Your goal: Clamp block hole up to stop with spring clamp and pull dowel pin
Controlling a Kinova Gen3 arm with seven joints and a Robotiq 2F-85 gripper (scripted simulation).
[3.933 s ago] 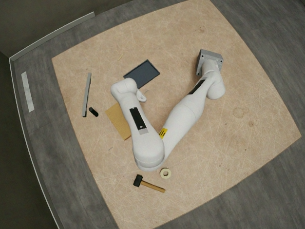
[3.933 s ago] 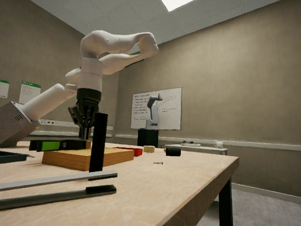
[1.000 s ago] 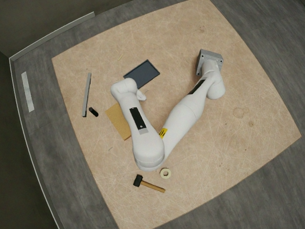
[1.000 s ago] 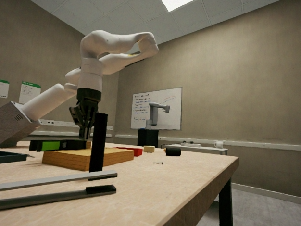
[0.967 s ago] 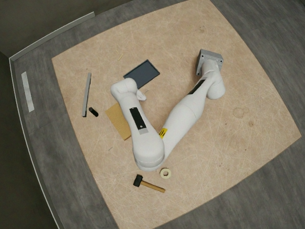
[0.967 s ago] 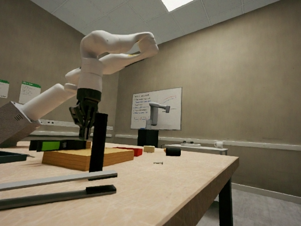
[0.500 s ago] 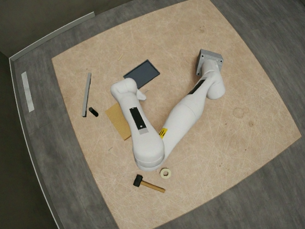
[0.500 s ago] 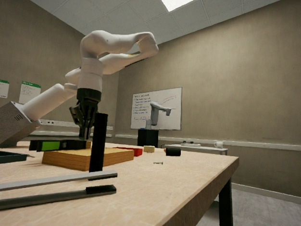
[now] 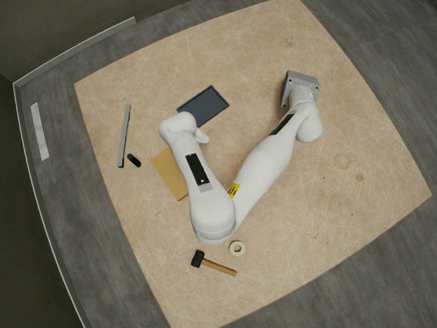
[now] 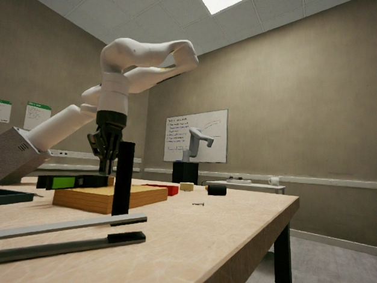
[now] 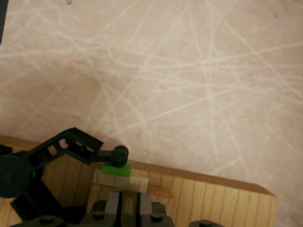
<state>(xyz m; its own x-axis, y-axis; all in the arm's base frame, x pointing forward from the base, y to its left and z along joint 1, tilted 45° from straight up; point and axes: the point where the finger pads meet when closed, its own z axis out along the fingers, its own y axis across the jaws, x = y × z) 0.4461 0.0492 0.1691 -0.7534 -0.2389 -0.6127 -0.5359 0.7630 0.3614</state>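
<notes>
Crowding the tool (image 11: pixel 128 210): spring clamp (image 11: pixel 53 160), small block (image 11: pixel 121 180).

No writing can be read: the whiteboard (image 10: pixel 196 135) lines, wall sheets (image 10: pixel 37 115) and arm's yellow sticker (image 9: pixel 233 190) (all blurred) stay illegible.

beige walls (image 10: pixel 289 91), whiteboard (image 10: pixel 196 135), ceiling light panel (image 10: pixel 219 4), grey floor (image 9: pixel 370 282), scratched wooden table (image 10: pixel 212 225)
</notes>
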